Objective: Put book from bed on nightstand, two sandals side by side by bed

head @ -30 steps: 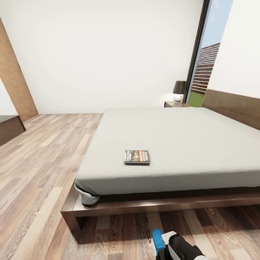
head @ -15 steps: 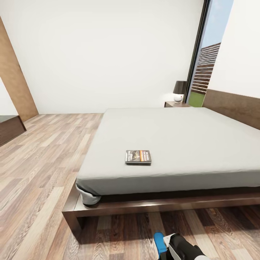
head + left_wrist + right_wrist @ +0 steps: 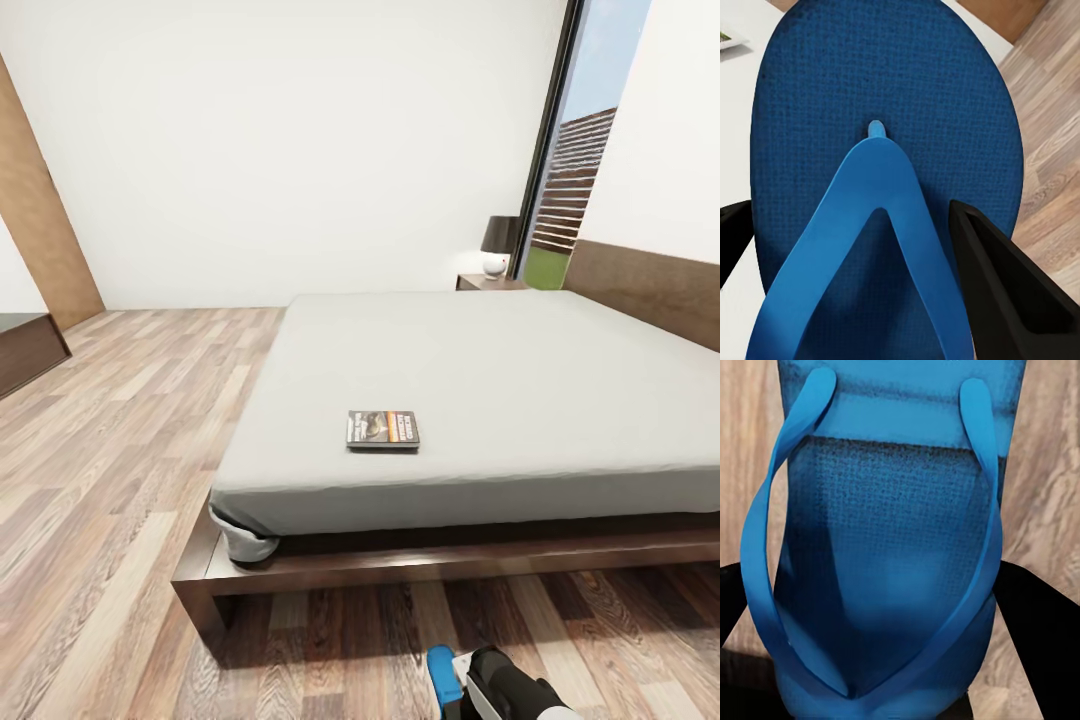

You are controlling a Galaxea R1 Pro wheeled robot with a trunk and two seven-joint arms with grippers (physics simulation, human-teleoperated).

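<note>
The book (image 3: 383, 429) lies flat on the grey mattress of the bed (image 3: 520, 400), close to its near left corner. A nightstand (image 3: 488, 282) stands at the far side of the bed, by the headboard (image 3: 650, 290). In the left wrist view, my left gripper (image 3: 870, 262) is shut on a bright blue sandal (image 3: 881, 112), with black fingers (image 3: 1009, 292) on either side. My right gripper (image 3: 885, 607) is shut on the other blue sandal (image 3: 892, 532), with wood floor behind it. A blue sandal tip (image 3: 440, 682) shows beside a dark arm end at the bottom edge of the head view.
A dark-shaded lamp (image 3: 498, 245) sits on the nightstand beside the tall window (image 3: 575, 150). The bed's dark wood frame (image 3: 400, 575) juts out low in front of me. A low dark bench (image 3: 25, 350) and a wood panel (image 3: 40, 230) stand far left, with open plank floor (image 3: 120, 450) left of the bed.
The whole head view has shifted slightly, so the camera moved. The book still lies in the same spot on the mattress.
</note>
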